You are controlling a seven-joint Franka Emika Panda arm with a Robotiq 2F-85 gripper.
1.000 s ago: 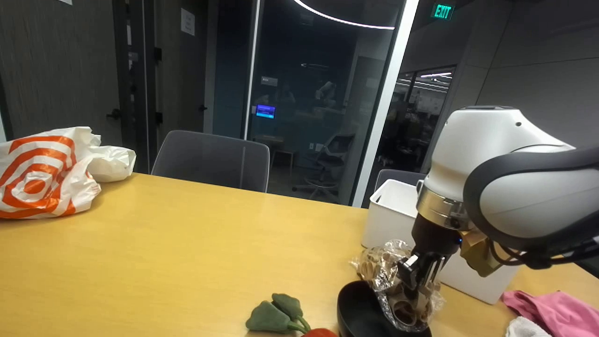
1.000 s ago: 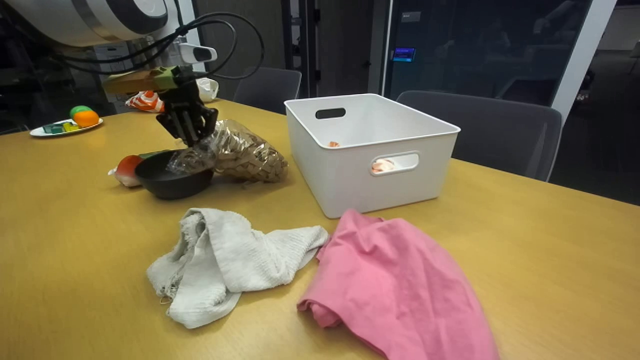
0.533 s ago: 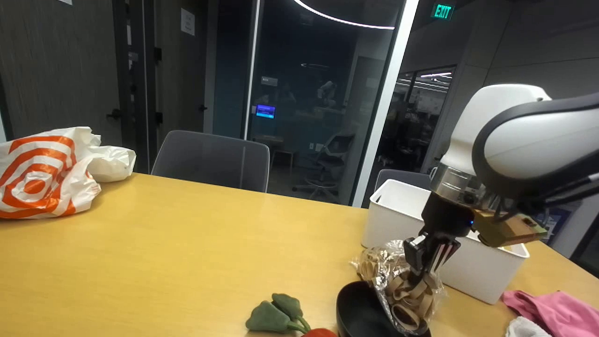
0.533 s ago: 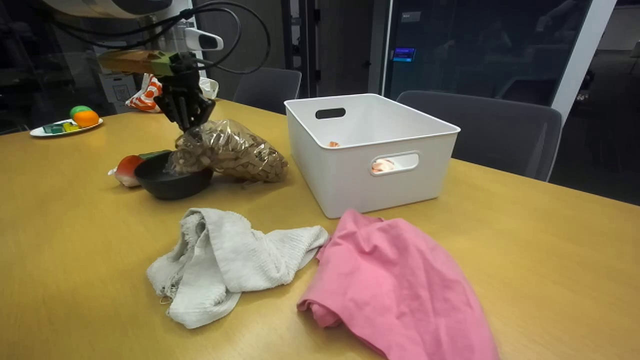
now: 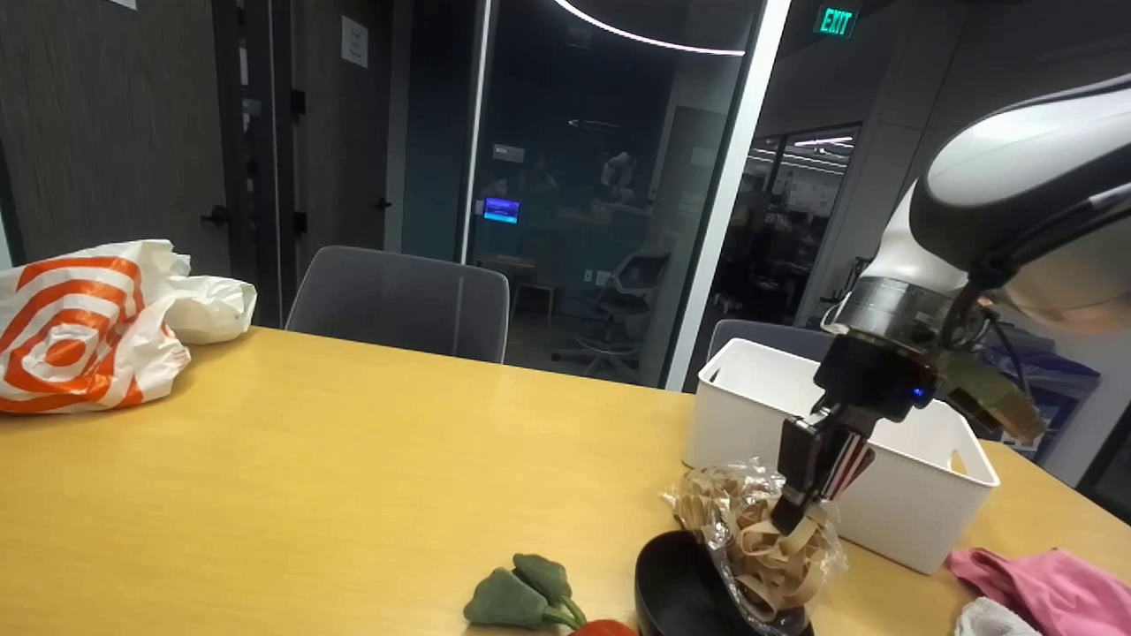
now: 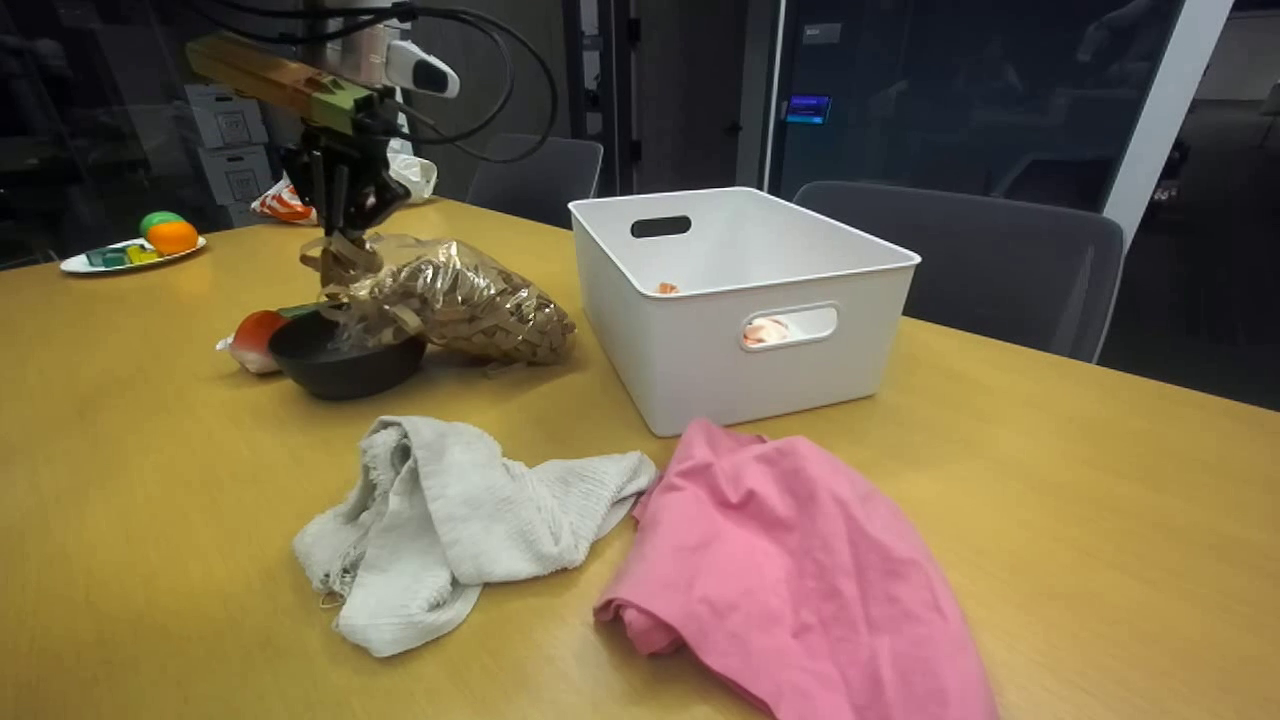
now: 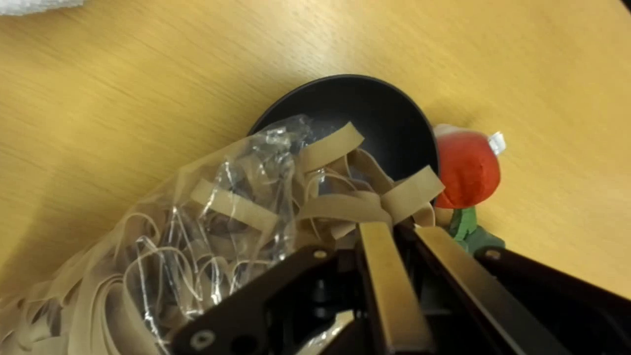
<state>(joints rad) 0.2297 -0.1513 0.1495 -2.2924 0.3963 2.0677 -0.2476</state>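
My gripper (image 7: pixel 396 228) is shut on tan ribbon-like strips (image 7: pixel 345 208), which bunch at its fingertips in the wrist view. These strips come out of the mouth of a clear plastic bag (image 7: pixel 162 266) filled with more of them. In an exterior view the strips (image 6: pixel 342 262) hang from the gripper (image 6: pixel 343 238) above the bag (image 6: pixel 490 310). The bag's open end lies over a black bowl (image 7: pixel 365 106), seen in both exterior views as well. The tilted gripper (image 5: pixel 789 523) partly hides the strips (image 5: pixel 773 565) in an exterior view.
Beside the bowl lies a soft red vegetable (image 7: pixel 468 170) with green leaves (image 5: pixel 508 601). A white bin (image 6: pixel 700 370) stands past the bag. White cloth (image 6: pixel 470 510), pink cloth (image 6: pixel 790 570), a plate (image 6: pixel 75 265) with toy food and a shopping bag (image 5: pixel 79 336) are also on the table.
My gripper has closed, risen a little and tilted. Tan strips have come up out of the bag's mouth with it and spread over the bowl's edge. The bowl and bin stay put.
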